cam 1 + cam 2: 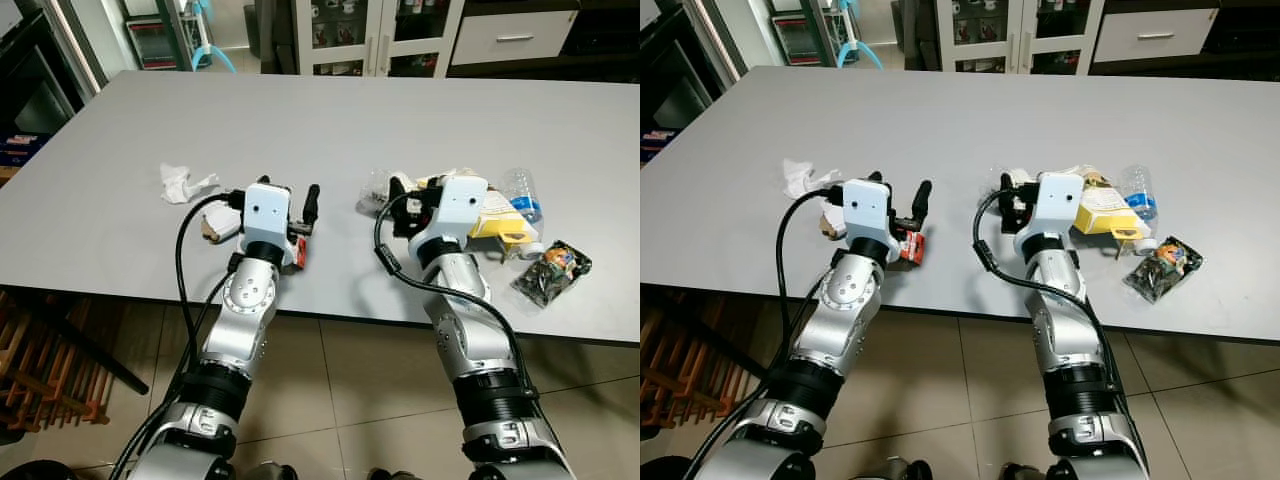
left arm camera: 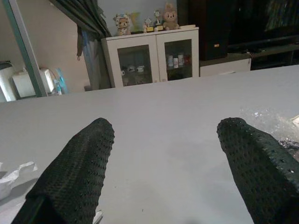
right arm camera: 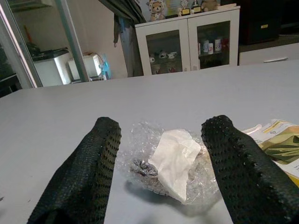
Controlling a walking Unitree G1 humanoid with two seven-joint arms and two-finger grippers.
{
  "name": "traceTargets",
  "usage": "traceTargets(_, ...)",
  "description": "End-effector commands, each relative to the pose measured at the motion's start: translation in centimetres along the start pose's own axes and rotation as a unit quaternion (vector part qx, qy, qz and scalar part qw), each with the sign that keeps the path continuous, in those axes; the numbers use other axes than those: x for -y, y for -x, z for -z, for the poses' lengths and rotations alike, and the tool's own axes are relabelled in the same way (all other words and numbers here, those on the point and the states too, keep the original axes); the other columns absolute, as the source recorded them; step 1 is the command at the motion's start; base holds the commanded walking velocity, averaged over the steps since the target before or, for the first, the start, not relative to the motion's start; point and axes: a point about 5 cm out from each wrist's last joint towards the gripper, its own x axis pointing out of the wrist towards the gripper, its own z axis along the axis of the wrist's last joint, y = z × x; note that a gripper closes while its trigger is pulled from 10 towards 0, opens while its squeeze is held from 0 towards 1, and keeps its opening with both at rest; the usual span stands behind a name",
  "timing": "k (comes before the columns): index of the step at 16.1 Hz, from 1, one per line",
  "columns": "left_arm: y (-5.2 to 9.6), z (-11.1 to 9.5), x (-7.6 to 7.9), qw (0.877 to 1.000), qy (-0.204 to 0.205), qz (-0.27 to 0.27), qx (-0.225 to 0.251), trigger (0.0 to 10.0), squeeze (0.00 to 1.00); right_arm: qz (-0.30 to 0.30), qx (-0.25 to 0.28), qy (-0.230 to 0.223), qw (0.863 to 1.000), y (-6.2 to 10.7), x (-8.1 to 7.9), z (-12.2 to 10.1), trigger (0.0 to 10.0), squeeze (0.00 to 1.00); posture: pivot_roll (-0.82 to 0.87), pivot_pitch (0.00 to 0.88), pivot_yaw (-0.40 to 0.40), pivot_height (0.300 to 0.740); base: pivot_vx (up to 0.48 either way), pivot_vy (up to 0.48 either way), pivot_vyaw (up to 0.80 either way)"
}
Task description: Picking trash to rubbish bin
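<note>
A clear plastic wrap bundle with a white paper scrap in it lies on the grey table. My right gripper is open, one black finger on each side of the bundle and just short of it. A yellow carton, a plastic bottle and a dark snack packet lie right of that wrist. My left gripper is open over bare table, well above the surface. A crumpled white tissue lies to its left. A red packet and a brown scrap sit by the left wrist.
The table's near edge runs just under both forearms, with tiled floor below. A wooden rack stands on the floor at the left. White glass-door cabinets and a drawer unit stand beyond the far edge.
</note>
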Motion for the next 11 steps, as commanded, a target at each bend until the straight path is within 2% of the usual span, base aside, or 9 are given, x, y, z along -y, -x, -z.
traceTargets(1, -0.31, -0.34, 0.05, 1.0, -0.003, 0.0, 0.005, 10.0, 0.0, -0.003, -0.001, 0.004, 1.0, -0.3, -0.3, -0.23, 10.0, 0.0, -0.05, 0.077, 0.051, 0.74, 0.0, 0.0, 0.0)
traceTargets(7, -0.31, -0.34, 0.05, 1.0, -0.003, 0.0, 0.005, 10.0, 0.0, -0.003, -0.001, 0.004, 1.0, -0.3, -0.3, -0.23, 10.0, 0.0, -0.05, 0.077, 0.051, 0.74, 0.0, 0.0, 0.0)
traceTargets(8, -0.31, -0.34, 0.06, 1.0, -0.004, 0.0, 0.005, 10.0, 0.0, -0.004, -0.004, 0.006, 1.0, -0.3, -0.36, -0.18, 10.0, 0.0, 0.0, 0.0, 0.0, 0.74, 0.0, 0.0, 0.0)
traceTargets(9, -0.45, -0.48, 0.18, 1.0, -0.007, 0.002, 0.007, 10.0, 0.0, -0.012, 0.002, 0.002, 1.0, -0.3, -0.6, -0.21, 10.0, 0.0, -0.04, 0.084, 0.054, 0.74, 0.0, 0.0, 0.0)
traceTargets(11, -0.53, -0.59, 0.2, 1.0, -0.008, 0.003, 0.009, 10.0, 0.0, -0.015, 0.005, 0.0, 1.0, -0.31, -0.71, -0.26, 10.0, 0.0, -0.04, 0.084, 0.054, 0.74, 0.0, 0.0, 0.0)
